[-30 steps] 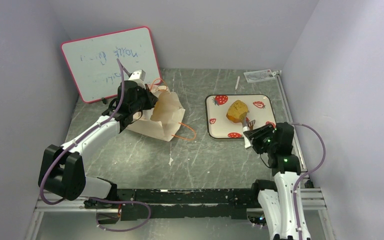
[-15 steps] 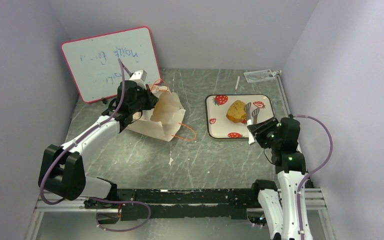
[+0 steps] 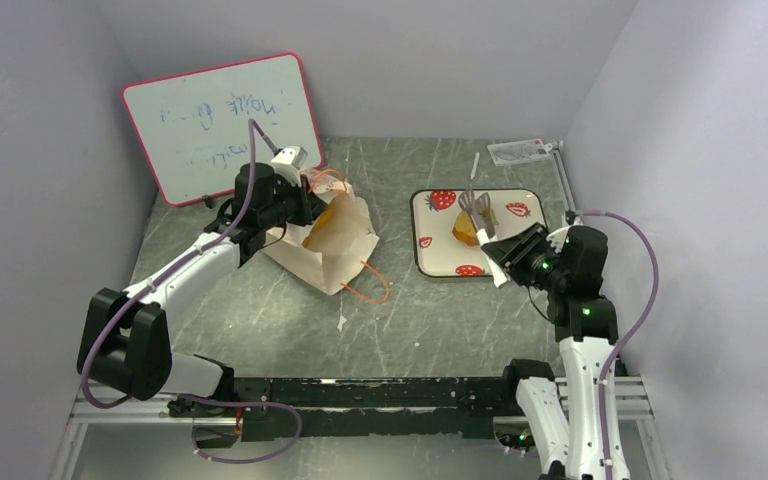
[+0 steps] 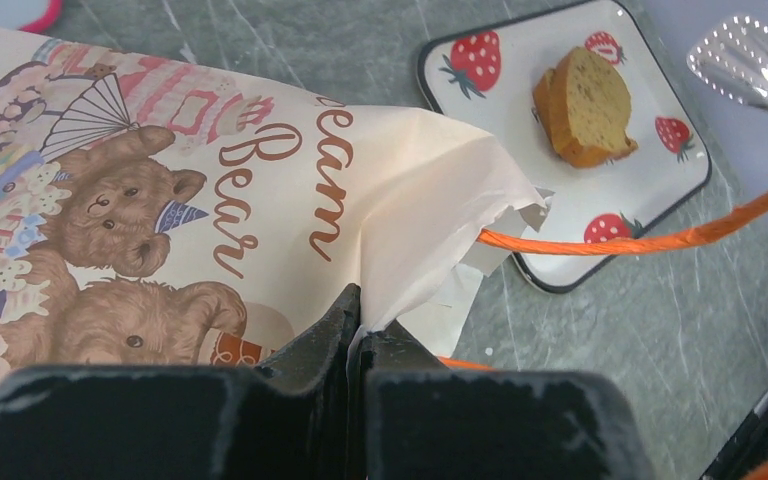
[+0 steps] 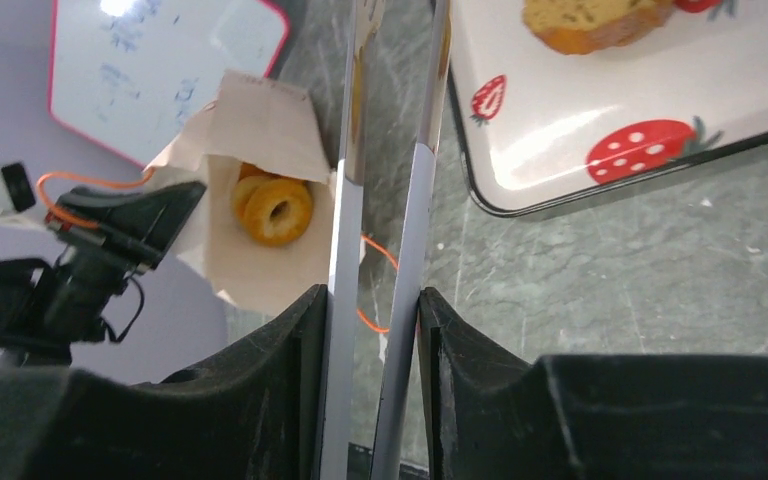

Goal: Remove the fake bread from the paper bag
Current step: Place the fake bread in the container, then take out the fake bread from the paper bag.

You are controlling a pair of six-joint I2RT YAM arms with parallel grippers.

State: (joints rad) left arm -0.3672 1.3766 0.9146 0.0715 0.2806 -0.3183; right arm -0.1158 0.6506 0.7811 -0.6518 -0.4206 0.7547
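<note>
The pale tan paper bag (image 4: pixel 290 170) is pinched at its rim by the tight-closed left gripper (image 4: pixel 358 318) and tipped so its mouth is offered to the silver metal tongs (image 5: pixel 350 200) clasped in the right gripper (image 5: pixel 372 305) (orange-brown ring bagels (image 5: pixel 258 215) are seen inside).

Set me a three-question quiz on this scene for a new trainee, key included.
1. True or false: the brown loaf chunk lies on the strawberry tray.
2. Multiple choice: the left hand is shut on A) the edge of the paper bag, B) the whiteboard, C) nothing.
3. Short answer: what tool does the right hand hold, and which bread shows inside the bag's open mouth?
Key: 1 true. 2 A. 3 metal tongs; a ring bagel.
</note>
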